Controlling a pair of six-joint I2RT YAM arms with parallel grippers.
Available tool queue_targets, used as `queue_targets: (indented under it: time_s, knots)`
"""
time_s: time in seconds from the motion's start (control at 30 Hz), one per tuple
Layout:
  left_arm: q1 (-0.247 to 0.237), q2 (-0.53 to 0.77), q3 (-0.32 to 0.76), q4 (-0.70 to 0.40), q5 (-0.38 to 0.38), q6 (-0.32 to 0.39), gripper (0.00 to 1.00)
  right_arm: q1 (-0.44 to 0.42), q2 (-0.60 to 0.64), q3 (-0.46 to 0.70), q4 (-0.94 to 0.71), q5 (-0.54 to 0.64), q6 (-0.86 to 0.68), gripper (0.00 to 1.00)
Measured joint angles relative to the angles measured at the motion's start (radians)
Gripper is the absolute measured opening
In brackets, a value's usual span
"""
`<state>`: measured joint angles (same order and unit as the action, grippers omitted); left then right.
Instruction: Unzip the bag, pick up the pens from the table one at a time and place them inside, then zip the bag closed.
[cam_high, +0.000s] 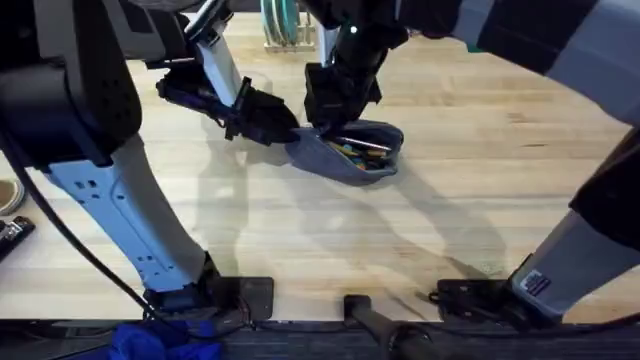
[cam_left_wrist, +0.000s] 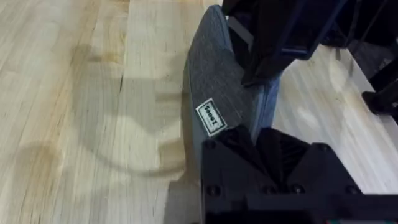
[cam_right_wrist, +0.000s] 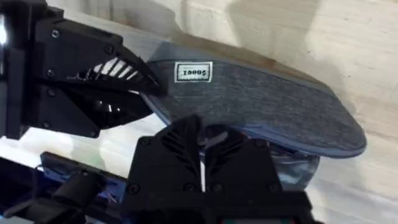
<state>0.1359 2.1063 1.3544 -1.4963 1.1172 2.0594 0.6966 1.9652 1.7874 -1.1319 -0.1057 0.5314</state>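
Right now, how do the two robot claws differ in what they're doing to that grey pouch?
The left gripper clamps the end of the bag from the side, low over the table. The right gripper comes down from above onto the bag's open top edge, where pens show inside. Both are black and both touch the bag.

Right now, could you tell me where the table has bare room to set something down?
The table is bare between the bag and the arm bases, and right of the bag. It is crowded at the bag, where the left pincer and right pincer meet.
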Motion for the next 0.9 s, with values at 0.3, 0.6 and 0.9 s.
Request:
queue_targets:
  time_s: [0.3,0.6,0.9]
  knots:
    - [-0.009,0.0,0.0,0.0,0.009,0.0,0.041,-0.016,0.0,0.0,-0.023,-0.024,-0.036,0.034]
    - [-0.013,0.0,-0.001,-0.008,0.016,0.0,0.041,-0.016,-0.067,-0.072,-0.009,-0.026,-0.047,0.035]
    - [-0.024,0.0,-0.008,-0.01,0.019,0.0,0.041,-0.051,-0.135,-0.171,0.02,-0.038,-0.085,0.034]
